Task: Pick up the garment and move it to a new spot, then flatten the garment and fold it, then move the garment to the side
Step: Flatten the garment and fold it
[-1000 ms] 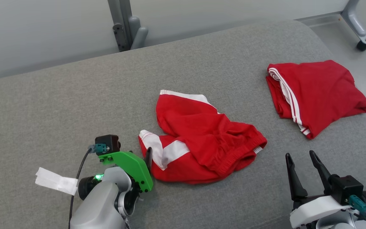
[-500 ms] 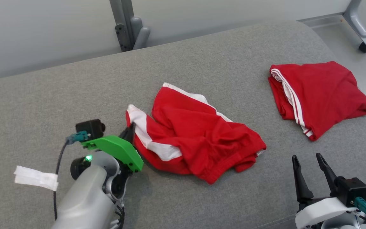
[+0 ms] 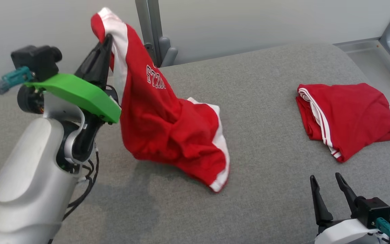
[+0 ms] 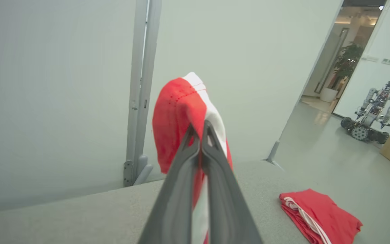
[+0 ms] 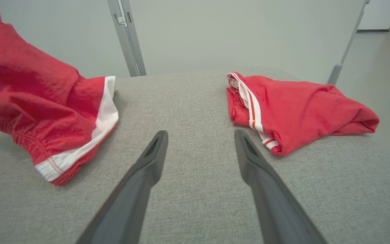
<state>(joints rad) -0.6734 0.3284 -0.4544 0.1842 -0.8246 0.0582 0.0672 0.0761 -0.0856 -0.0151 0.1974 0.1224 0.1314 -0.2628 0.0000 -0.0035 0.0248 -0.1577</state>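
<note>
At the upper left of the head view, the left gripper (image 3: 106,39) is seen closed, its two dark tapered fingers pinched flat on a white-banded hem of the garment (image 3: 161,128), a pair of soft red jersey shorts. The cloth is held up off the grey woven cushion (image 3: 266,162) and hangs in loose folds toward the centre of the frame. There its lower end, with a gathered elastic waistband and a white trim, comes down to the cushion. White lettering (image 3: 155,80) is printed on the hanging part, too small to be read. Behind it, a grey metal post (image 3: 151,30) stands upright. At the right, a folded piece (image 3: 350,118), red with white stripes along one edge and roughly wedge-shaped, is laid flat, well apart. At the lower right, the right gripper (image 3: 325,176) is held with its fingers spread and nothing between them.
</note>
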